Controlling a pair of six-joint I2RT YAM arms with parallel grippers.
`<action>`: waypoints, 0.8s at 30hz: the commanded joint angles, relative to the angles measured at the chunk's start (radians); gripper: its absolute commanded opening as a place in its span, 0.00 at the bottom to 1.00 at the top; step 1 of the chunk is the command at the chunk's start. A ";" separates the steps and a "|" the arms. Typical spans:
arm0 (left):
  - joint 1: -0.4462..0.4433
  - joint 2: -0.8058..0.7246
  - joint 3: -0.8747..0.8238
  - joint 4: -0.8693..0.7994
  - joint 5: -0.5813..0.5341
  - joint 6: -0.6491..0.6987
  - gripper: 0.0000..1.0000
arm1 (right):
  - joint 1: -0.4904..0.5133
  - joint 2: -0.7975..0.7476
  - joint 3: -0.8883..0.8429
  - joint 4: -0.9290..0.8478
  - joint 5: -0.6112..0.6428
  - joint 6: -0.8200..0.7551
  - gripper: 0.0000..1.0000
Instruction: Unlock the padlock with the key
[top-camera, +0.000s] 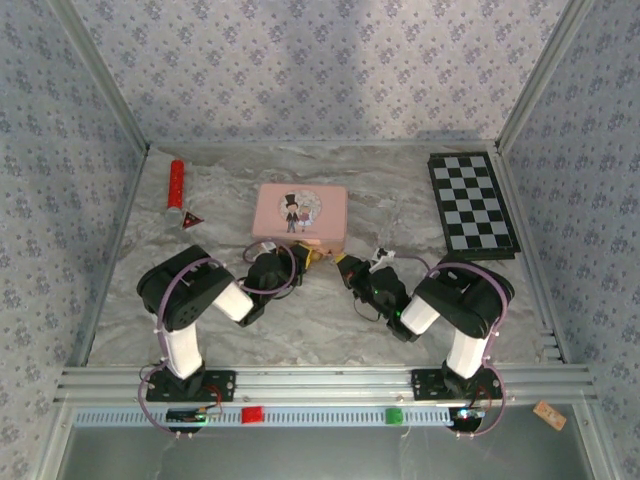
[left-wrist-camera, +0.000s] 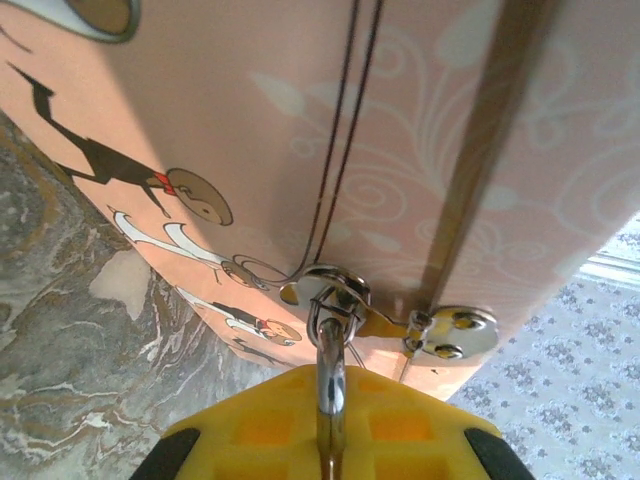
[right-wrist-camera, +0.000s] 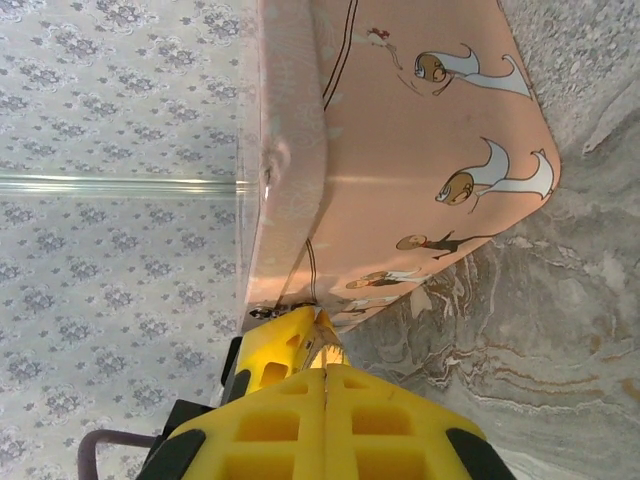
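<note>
Left hand: the left gripper (left-wrist-camera: 330, 400) has its yellow fingers pressed together on the tiny brass-gold padlock with a thin silvery shackle (left-wrist-camera: 331, 355). The shackle rises out of the seam between them, and the body is buried in the grip.
Where the lock sits: straight ahead of the left fingertips, with the shackle looped through the silvery metal hasp (left-wrist-camera: 338, 290) on the side wall of the pink rectangular tin with cartoon figures (left-wrist-camera: 420, 140).
Right hand: the right gripper (right-wrist-camera: 326, 390) has its jaws fully together. A brass-coloured sliver (right-wrist-camera: 327, 350) sits just past its tips, against the other hand's yellow finger. I cannot tell whether that is the key or the lock's body.
Weight: I'd judge the padlock very light. The tin looks light too and may slide on the grey marbled table top (left-wrist-camera: 60, 330).
Stiffness: hard metal with no give.
Surface: smooth and likely slippery, so it could twist between the pads.
Best hold: across the flat faces of the body, with the keyhole end turned toward the right hand and the shackle left free to spring.
Risk: the lock hangs loose on the hasp, so turning a key would swing it unless it is clamped firmly.
</note>
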 joint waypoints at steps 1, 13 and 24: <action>-0.031 -0.053 0.008 0.032 -0.014 -0.041 0.02 | 0.012 -0.009 0.014 0.007 0.052 -0.015 0.00; -0.058 -0.013 0.026 0.058 -0.026 -0.079 0.02 | 0.014 0.007 0.015 0.006 0.082 -0.016 0.00; -0.077 -0.024 0.034 0.025 -0.061 -0.076 0.03 | 0.034 0.033 0.022 0.007 0.100 0.011 0.00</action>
